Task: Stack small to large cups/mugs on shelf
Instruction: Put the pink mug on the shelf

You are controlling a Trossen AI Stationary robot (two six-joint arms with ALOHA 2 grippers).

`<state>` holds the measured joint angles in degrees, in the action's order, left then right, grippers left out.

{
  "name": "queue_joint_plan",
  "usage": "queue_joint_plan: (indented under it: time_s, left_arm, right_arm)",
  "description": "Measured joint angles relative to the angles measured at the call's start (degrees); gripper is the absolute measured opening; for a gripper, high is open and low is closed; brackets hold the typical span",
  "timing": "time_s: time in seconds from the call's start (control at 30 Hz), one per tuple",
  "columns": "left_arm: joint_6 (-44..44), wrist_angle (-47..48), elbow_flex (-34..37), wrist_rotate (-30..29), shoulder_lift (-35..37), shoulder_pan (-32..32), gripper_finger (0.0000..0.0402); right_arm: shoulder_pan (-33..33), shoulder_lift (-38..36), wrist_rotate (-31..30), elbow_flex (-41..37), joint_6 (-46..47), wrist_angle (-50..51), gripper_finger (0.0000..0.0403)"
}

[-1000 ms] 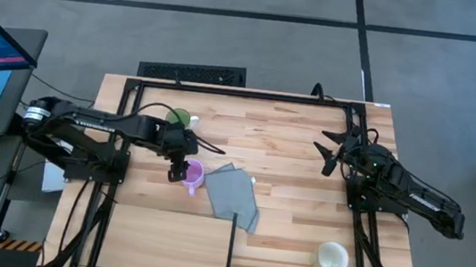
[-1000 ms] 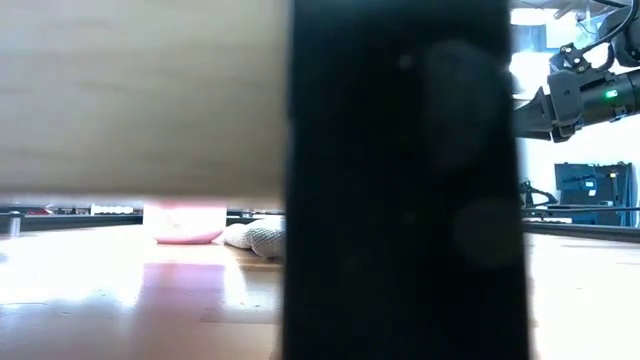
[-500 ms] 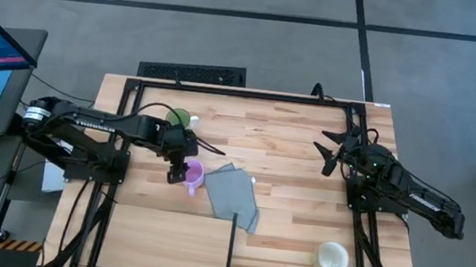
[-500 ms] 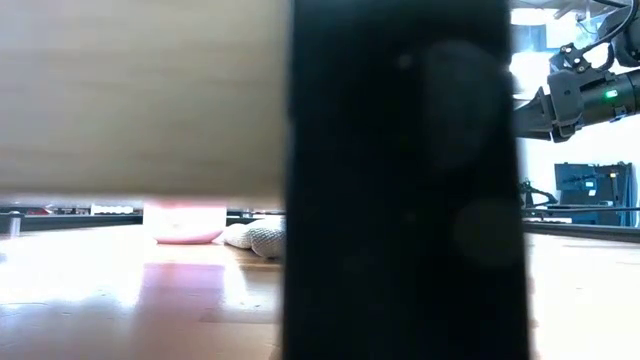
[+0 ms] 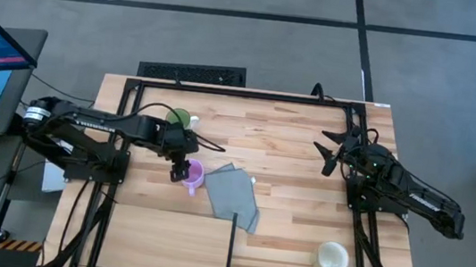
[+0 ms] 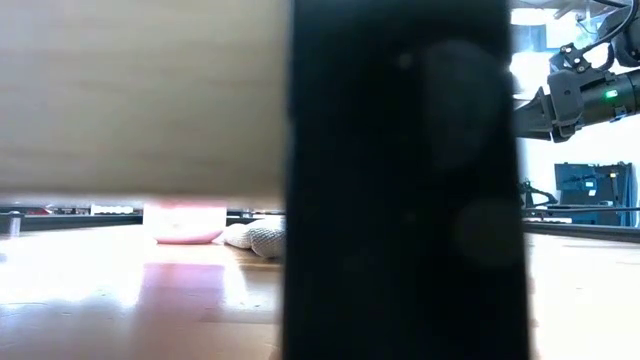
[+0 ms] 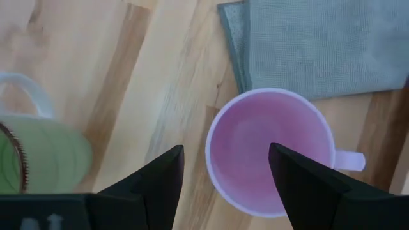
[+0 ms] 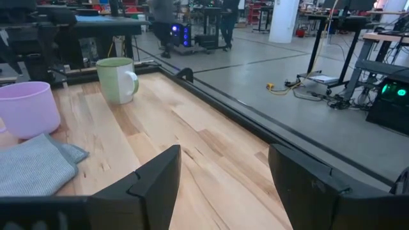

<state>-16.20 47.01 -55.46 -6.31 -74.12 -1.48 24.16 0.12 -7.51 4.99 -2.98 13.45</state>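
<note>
The left gripper (image 7: pixel 220 176) hangs over the purple mug (image 7: pixel 271 149) on the counter (image 5: pixel 307 159), fingers open astride its near rim, cloth (image 5: pixel 233 196) just beside. Descending off-centre could tip the mug or knock the green mug (image 7: pixel 39 163). The right gripper (image 5: pixel 330 153) waits open.

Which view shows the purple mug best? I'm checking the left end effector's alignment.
Left wrist view: the purple mug sits right of centre, only its left rim between the open left end effector fingers. The high view shows it small, the low only its base, the right wrist its side.
</note>
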Motion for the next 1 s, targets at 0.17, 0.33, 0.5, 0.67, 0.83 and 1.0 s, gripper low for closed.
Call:
queue_joint_plan:
  time_s: [0.17, 0.33, 0.5, 0.67, 0.83, 1.0]
  left_arm:
    - [-0.1, 0.1, 0.2, 1.0, -0.2, 0.0, 0.0222]
    - [-0.2, -0.1, 0.2, 1.5, -0.2, 0.0, 0.0222]
    - [-1.3, -0.1, 0.2, 3.1, -0.2, 0.0, 0.0222]
    - [-1.5, -0.1, 0.2, 3.5, -0.2, 0.6, 0.0222]
    - [-1.1, -0.2, 0.2, 3.4, -0.2, 1.6, 0.0222]
    - [-1.8, -0.3, 0.2, 2.1, -0.2, 2.2, 0.0222]
  right_arm:
    - [0.0, 0.0, 0.0, 0.0, 0.0, 0.0, 0.026]
    - [0.0, 0.0, 0.0, 0.0, 0.0, 0.0, 0.026]
    - [0.0, 0.0, 0.0, 0.0, 0.1, 0.0, 0.026]
    - [0.0, 0.0, 0.0, 0.0, 0.1, 0.0, 0.026]
    - [0.0, 0.0, 0.0, 0.0, 0.1, 0.0, 0.026]
    - [0.0, 0.0, 0.0, 0.0, 0.1, 0.0, 0.026]
